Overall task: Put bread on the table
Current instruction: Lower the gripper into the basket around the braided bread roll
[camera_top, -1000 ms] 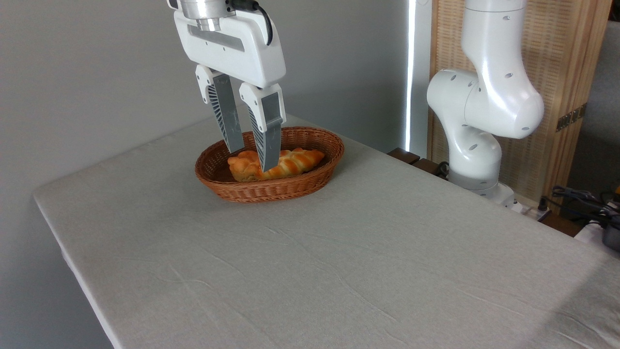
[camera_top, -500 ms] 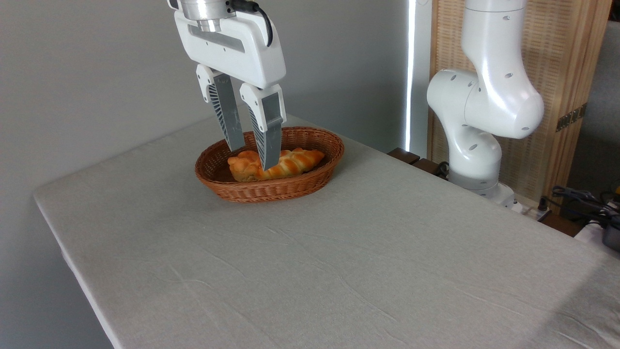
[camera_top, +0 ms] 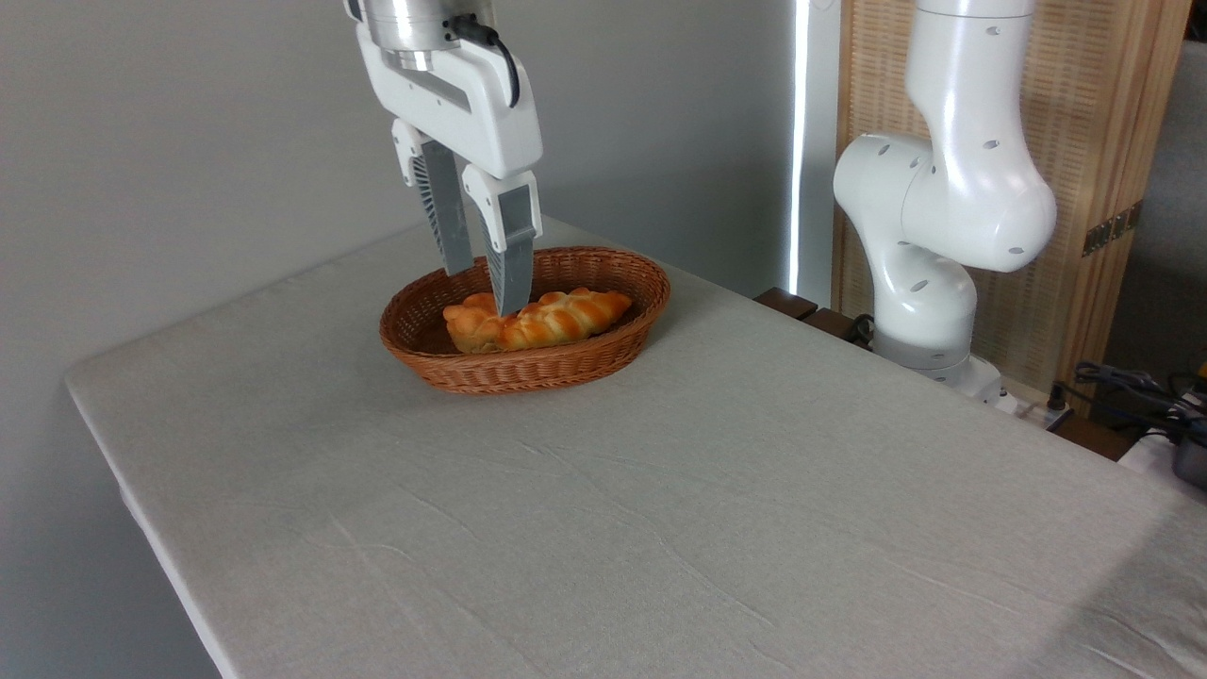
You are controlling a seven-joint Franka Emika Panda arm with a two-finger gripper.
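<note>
Bread loaf lying in a wicker basket beneath a robot's parted fingers

Long braided bread (camera_top: 537, 321), golden-orange and glossy with knobbly segments and tapered ends, lies lengthwise inside an oval brown wicker basket (camera_top: 566, 366). The loaf fills a good part of the basket's length, its right tip reaching up toward the basket's far right rim. The basket sits on a large rectangular bench (camera_top: 660, 509) covered in a slightly wrinkled light grey-beige cloth, near the bench's far edge and left of centre in the view. The rest of the cloth in front of the basket is bare.

A white two-finger robot gripper (camera_top: 485, 290) hangs straight down over the left half of the basket. Its two grey ribbed fingers (camera_top: 510, 255) point downward and stand fully apart with a wide gap between them; they hold nothing. The nearer finger's tip overlaps the loaf's top left of its middle, though whether it touches the crust cannot be told from this angle. The farther finger ends just above the basket's back rim.

To the right, beyond the bench's far edge, stands the white jointed robot arm base (camera_top: 934, 273), in front of a pale wooden slatted screen (camera_top: 1094, 141). A plain grey wall (camera_top: 189, 141) fills the left background.
</note>
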